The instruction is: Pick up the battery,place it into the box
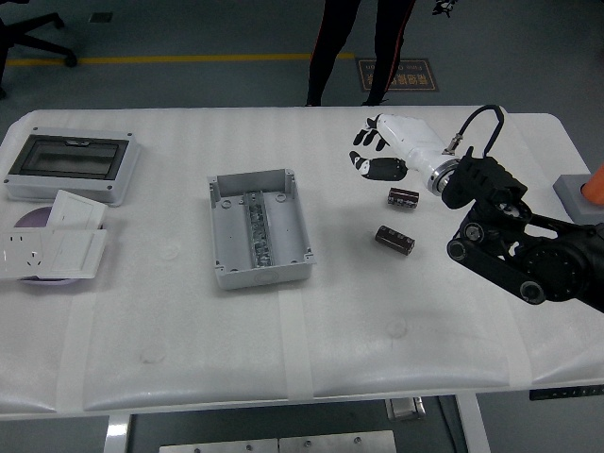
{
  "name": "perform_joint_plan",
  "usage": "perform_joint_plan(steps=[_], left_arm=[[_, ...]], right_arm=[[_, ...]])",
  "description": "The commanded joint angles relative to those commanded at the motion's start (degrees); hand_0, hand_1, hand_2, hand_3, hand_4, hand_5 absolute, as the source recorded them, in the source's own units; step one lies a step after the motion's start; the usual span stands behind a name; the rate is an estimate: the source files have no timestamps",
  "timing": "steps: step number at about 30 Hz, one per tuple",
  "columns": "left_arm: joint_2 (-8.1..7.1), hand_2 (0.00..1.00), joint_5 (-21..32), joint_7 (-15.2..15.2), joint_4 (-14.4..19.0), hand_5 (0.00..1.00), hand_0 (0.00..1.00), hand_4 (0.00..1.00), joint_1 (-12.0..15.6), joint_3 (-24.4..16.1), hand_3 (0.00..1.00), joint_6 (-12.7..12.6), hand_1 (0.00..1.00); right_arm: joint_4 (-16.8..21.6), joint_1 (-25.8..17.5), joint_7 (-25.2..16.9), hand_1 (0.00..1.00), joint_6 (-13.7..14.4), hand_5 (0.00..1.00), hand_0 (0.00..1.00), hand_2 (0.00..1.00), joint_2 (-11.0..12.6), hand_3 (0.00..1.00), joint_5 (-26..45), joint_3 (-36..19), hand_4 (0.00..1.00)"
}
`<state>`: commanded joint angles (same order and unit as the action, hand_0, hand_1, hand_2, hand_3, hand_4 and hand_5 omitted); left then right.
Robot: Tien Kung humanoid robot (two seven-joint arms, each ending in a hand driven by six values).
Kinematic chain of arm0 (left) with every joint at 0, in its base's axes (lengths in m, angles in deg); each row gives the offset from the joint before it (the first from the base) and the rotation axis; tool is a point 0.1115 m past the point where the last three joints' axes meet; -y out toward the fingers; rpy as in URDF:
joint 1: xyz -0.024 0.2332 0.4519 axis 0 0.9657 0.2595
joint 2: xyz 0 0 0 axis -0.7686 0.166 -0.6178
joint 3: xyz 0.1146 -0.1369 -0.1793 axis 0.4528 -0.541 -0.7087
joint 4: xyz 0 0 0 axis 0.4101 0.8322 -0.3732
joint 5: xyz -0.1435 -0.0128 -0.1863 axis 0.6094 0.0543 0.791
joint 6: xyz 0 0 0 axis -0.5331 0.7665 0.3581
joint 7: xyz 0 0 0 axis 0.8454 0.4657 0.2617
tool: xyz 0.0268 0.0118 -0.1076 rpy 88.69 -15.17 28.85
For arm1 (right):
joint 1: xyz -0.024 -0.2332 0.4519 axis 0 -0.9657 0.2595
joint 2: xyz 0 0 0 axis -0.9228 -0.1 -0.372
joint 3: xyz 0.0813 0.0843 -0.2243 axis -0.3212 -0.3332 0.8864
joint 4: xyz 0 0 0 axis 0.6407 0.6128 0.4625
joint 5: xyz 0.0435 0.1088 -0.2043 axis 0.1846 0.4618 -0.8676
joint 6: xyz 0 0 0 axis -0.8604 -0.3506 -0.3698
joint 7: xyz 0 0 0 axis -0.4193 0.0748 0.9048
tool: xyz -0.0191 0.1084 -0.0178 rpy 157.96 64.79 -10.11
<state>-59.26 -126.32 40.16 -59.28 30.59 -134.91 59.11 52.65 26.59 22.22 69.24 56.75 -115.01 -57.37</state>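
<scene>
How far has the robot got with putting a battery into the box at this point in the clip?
Nothing is placed yet: the open grey box shows only its own metal rail inside. In hand: the right hand hovers open above the table, holding nothing, just beyond two dark batteries lying on the foam. Left to do: grasp one, carry it left, and set it in the box. The left arm is out of view.

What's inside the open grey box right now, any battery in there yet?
Inside the grey box only a metal rail running down its middle shows, plus corner mounts. No battery is in it: two batteries lie on the table, right of the box, near the right robot hand. Nothing covers the interior.
</scene>
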Motion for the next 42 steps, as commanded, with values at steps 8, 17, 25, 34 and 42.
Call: perform_joint_plan(steps=[8,17,25,34,42], left_arm=[[0.08,0.596,-0.19,0.21,0.03,0.397,0.428,0.471,-0.09,-0.12,0.380,0.13,0.609],[0.09,0.584,-0.37,0.35,0.08,0.405,0.426,0.469,-0.27,-0.18,0.380,0.29,0.610],[0.12,0.581,-0.34,0.32,0.12,0.405,0.425,0.469,-0.38,0.00,0.380,0.34,0.609],[0.22,0.575,0.50,0.03,0.11,0.405,0.424,0.469,-0.48,0.74,0.380,0.31,0.610],[0.35,0.574,0.58,0.01,0.14,0.406,0.424,0.468,-0.40,0.81,0.380,0.32,0.609]], right_arm=[[-6.96,1.42,1.93,0.563,-4.59,0.496,0.588,0.566,-0.89,0.650,-2.15,4.24,0.700],[-11.14,2.19,2.23,0.674,-6.52,0.613,0.688,0.684,-1.38,0.775,-1.20,8.23,0.924],[-14.59,2.72,1.72,0.684,-6.60,0.638,0.704,0.693,-2.09,0.787,0.88,10.51,0.958],[-15.97,3.09,1.97,0.678,-5.71,0.673,0.698,0.687,-2.78,0.780,3.13,12.32,0.980],[-16.53,3.20,1.74,0.633,-4.73,0.584,0.638,0.640,-3.84,0.729,4.11,13.25,0.899]])
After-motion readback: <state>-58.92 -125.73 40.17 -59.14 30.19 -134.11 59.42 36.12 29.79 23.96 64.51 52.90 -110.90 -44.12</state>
